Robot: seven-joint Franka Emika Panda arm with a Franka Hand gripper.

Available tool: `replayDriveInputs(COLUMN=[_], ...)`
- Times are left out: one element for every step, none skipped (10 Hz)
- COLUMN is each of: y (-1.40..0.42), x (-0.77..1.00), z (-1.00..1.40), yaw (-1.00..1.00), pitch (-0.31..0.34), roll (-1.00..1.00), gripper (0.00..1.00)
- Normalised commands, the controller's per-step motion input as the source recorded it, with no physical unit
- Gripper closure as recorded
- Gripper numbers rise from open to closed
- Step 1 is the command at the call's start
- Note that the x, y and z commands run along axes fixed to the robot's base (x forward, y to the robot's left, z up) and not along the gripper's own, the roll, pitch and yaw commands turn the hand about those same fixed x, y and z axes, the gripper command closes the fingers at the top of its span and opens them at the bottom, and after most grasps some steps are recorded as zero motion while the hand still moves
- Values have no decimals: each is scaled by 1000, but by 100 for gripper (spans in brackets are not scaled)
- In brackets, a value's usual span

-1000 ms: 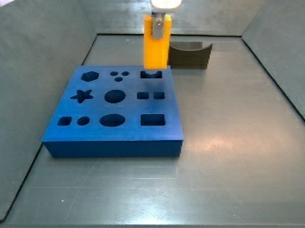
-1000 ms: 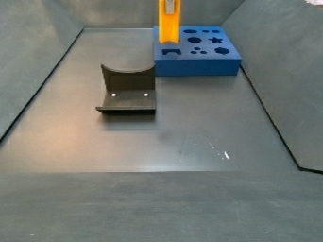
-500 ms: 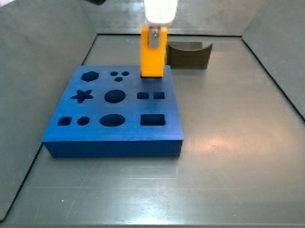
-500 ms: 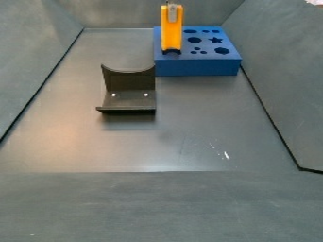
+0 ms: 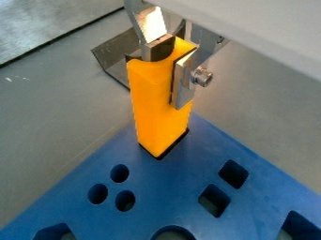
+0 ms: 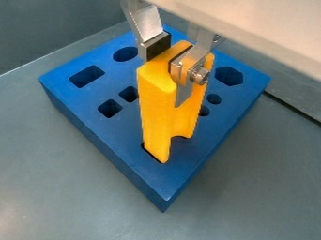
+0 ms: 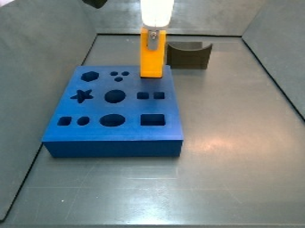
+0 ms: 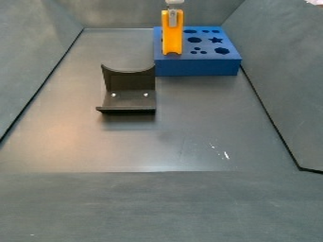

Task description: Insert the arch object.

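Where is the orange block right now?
The arch object stands upright between the gripper jaws, its foot in a hole at the blue board's edge.

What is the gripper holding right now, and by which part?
The gripper holds the arch object by its upper end, fingers on opposite faces, lower end at the blue board.

A lab test cell — bare grey walled floor [image 7: 226,134], gripper [image 7: 155,29] above.

Gripper [image 5: 167,56] is pointing straight down, its silver fingers [image 6: 192,69] clamping the top of the arch object [image 5: 160,103] from opposite sides.
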Motion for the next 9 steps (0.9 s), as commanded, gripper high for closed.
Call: replayDriveInputs(y=[0, 0, -31, -74, -23, 0, 0, 0, -3], x=[0, 0, 0, 0, 0, 0, 0, 17, 11], z=[-223, -211, -163, -151, -151, -200, -246, -266, -274], yaw=[0, 0, 26, 46, 57, 46, 0, 0, 0], pitch=[-36, -37, -29, -11, -10, -34, -64, -87, -106], roll=[-100, -106, -79, -23, -23, -34, -24, -20, -1], gripper=[100, 100, 100, 100, 100, 100, 100, 100, 100])
